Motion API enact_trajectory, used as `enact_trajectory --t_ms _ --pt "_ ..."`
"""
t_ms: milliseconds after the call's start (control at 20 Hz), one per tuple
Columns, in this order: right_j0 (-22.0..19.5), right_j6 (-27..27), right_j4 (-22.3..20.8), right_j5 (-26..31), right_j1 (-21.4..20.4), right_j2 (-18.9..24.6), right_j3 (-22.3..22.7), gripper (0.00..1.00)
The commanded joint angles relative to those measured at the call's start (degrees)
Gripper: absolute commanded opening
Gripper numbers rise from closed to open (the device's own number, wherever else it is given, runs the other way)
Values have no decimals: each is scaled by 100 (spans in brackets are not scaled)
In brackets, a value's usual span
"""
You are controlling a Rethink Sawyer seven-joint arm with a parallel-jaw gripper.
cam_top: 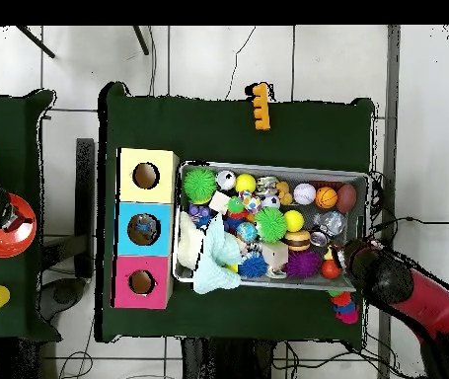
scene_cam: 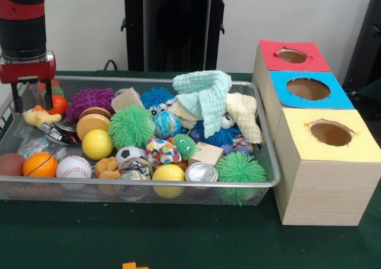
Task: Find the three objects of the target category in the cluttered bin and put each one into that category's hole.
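Above far left corner of wide silver wire-mesh basket [scene_cam: 265, 183]: red-black hand [scene_cam: 31, 96] hovering, prongs apart, gripping nothing.

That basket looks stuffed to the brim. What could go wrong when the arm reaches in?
The gripper hangs over the crowded far corner of the cluttered bin, so it might knock a neighbouring toy aside or grab the wrong one. The mint cloth drapes over other things and may hide targets. Round balls like the yellow ball could roll away when nudged.

The table [scene_cam: 178, 245] is seen close and low from across it, then straight down from high above (both share the bin [scene_cam: 265, 183]).
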Motion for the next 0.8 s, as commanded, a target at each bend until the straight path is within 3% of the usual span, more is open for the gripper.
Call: enact_trajectory --t_ms 50,650,800 --pt "43 1253 99 169 362 -182 244 100" --pt "-349 1206 -105 -210 369 -506 685 100" --pt "-272 1180 -69 -132 336 -473 643 100"
